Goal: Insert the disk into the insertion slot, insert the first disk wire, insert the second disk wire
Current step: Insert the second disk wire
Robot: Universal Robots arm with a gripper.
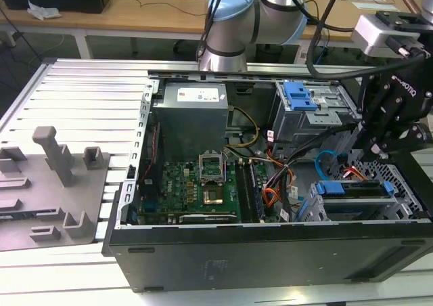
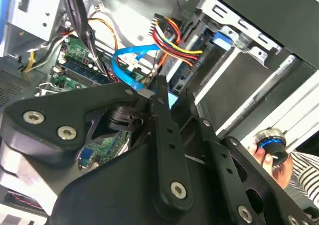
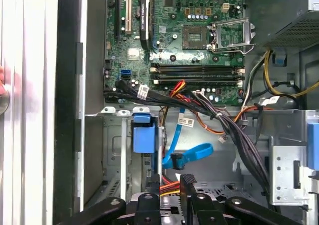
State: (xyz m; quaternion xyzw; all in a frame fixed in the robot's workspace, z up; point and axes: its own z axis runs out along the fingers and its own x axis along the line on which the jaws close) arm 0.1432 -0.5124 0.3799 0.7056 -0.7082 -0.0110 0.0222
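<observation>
At the exterior view's left, a grey moulded fixture tray lies on the slatted metal tabletop. Beside it stands the open computer case. Inside are a boxy grey power supply and, below that, the green motherboard.

Further right a blue data cable loops loose above the drive area. It shows in both wrist views, and its plug end hangs free. A red, yellow and black power wire bundle runs near it.

The taller bay, with its blue latch, sits toward the case's far corner. The insertion slot lies nearer, at the case's right end. It is a low rectangular bay of grey sheet metal punched with holes, and its wall shows in the first wrist view. A blue-railed disk appears to sit in it, though shadow makes this uncertain.

The black pincer hangs just above the slot, near the blue cable. It appears in both wrist views, and it is partly open.

At the edge of the second wrist view, a person's hand holds a round knob.
</observation>
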